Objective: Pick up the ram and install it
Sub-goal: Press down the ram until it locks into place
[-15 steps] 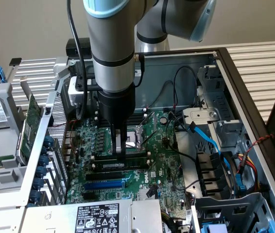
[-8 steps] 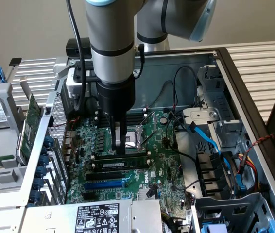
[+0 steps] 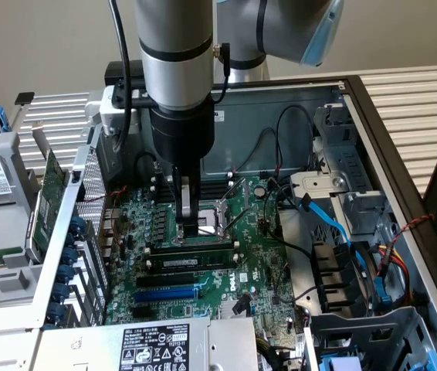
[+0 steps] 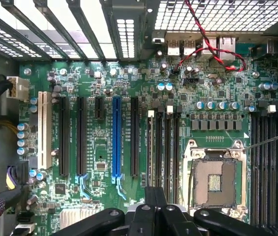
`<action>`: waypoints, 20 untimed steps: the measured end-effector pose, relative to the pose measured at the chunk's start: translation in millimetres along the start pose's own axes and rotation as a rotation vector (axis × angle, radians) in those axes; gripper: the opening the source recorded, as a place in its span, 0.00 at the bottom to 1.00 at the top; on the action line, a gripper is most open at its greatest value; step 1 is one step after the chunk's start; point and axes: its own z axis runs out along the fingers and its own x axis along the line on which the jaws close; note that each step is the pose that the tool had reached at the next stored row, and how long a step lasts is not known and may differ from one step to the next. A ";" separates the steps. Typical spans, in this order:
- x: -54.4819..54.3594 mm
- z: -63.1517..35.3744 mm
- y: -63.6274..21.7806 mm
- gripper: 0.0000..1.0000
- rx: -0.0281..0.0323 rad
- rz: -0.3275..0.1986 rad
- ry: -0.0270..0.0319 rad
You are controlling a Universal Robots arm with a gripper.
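Observation:
The ram (image 3: pixel 199 249), a narrow green stick with black chips, stands upright in the memory slot of its bank farthest from the processor socket (image 3: pixel 222 212) on the green motherboard (image 3: pixel 261 255). My gripper (image 3: pixel 190 230) hangs straight down over the stick's middle, shut. Its tips hang clear above the stick's top edge, and no finger covers the stick's near face. In the wrist view the gripper (image 4: pixel 151 194) points along the memory slots (image 4: pixel 163 147), which carry white latches at their far ends.
The open case has a blue slot (image 3: pixel 164 294) and black slots in front of the ram, and a labelled power supply (image 3: pixel 153 346) nearest the camera. Blue cables (image 3: pixel 334 224) and drive bays crowd the exterior view's right. A green card (image 3: pixel 45 201) stands outside the case's perforated wall.

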 end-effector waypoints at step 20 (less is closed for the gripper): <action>0.0 0.4 0.0 0.11 0.0020 0.084 0.0018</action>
